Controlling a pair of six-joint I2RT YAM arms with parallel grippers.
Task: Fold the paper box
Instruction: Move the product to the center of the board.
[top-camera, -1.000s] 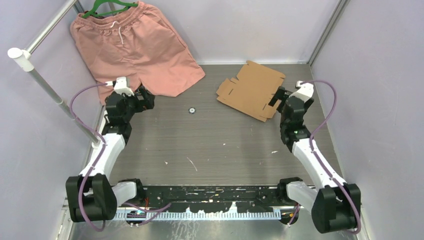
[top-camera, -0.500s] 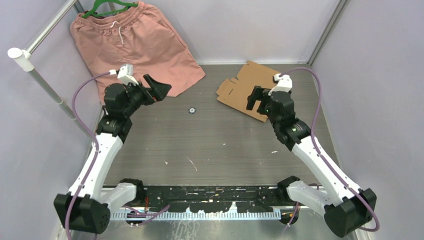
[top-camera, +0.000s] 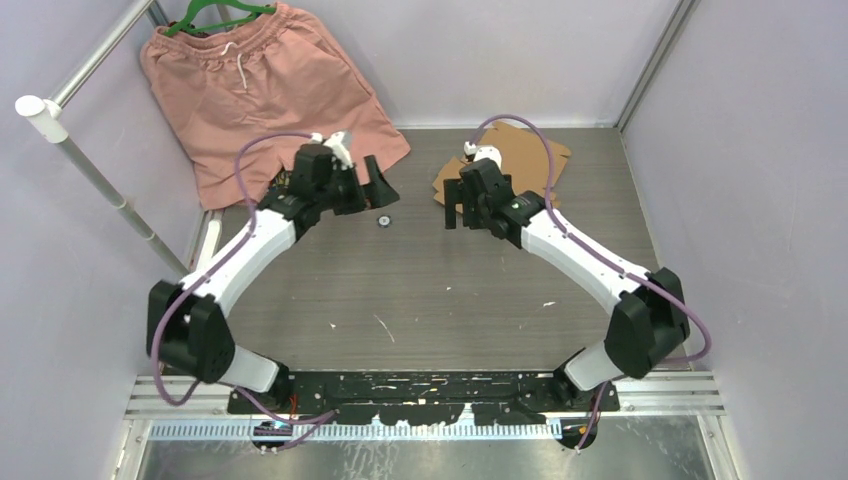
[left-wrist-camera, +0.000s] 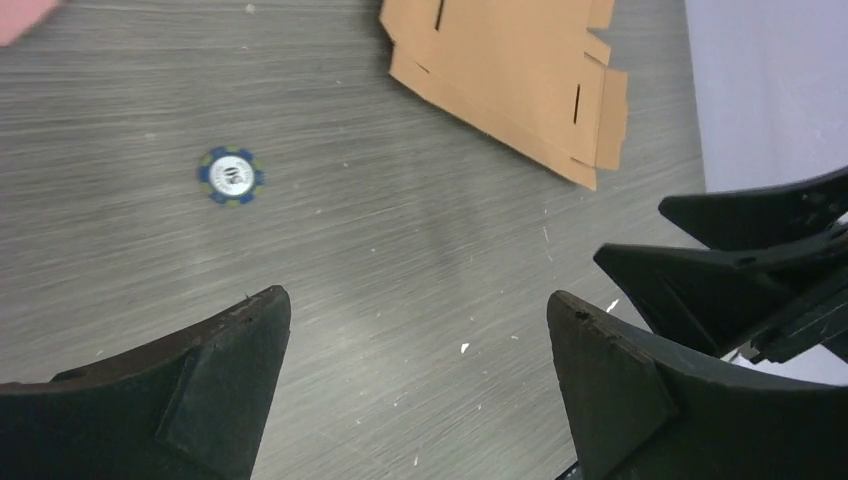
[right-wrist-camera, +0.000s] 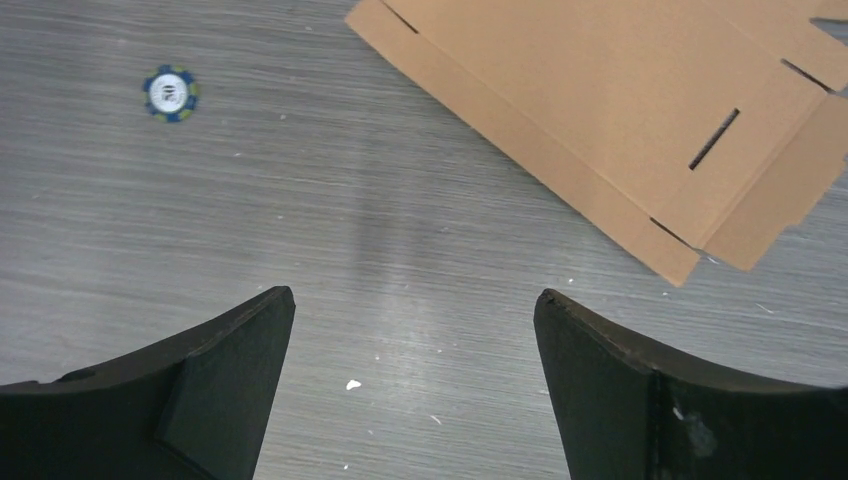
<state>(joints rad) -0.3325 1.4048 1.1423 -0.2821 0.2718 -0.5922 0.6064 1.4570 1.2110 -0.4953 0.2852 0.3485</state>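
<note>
The paper box (top-camera: 528, 152) is a flat brown die-cut cardboard sheet lying at the back right of the table, partly covered by my right arm. It shows at the top of the left wrist view (left-wrist-camera: 510, 70) and at the upper right of the right wrist view (right-wrist-camera: 640, 110). My left gripper (top-camera: 383, 185) hovers open left of the sheet, over bare table (left-wrist-camera: 417, 298). My right gripper (top-camera: 460, 207) hangs open at the sheet's near-left corner, with nothing between its fingers (right-wrist-camera: 415, 295). The two grippers face each other a short way apart.
A small blue-and-white chip (top-camera: 383, 220) lies on the table between the grippers, also seen as the chip (left-wrist-camera: 231, 176) and the chip (right-wrist-camera: 170, 92). Salmon-pink shorts (top-camera: 270, 90) lie at the back left. A metal pole (top-camera: 95, 175) slants along the left wall.
Both arms have swung inward. The left gripper moved right, away from the shorts. The right gripper moved left from the sheet's right edge to its near-left corner. Both stayed open.
</note>
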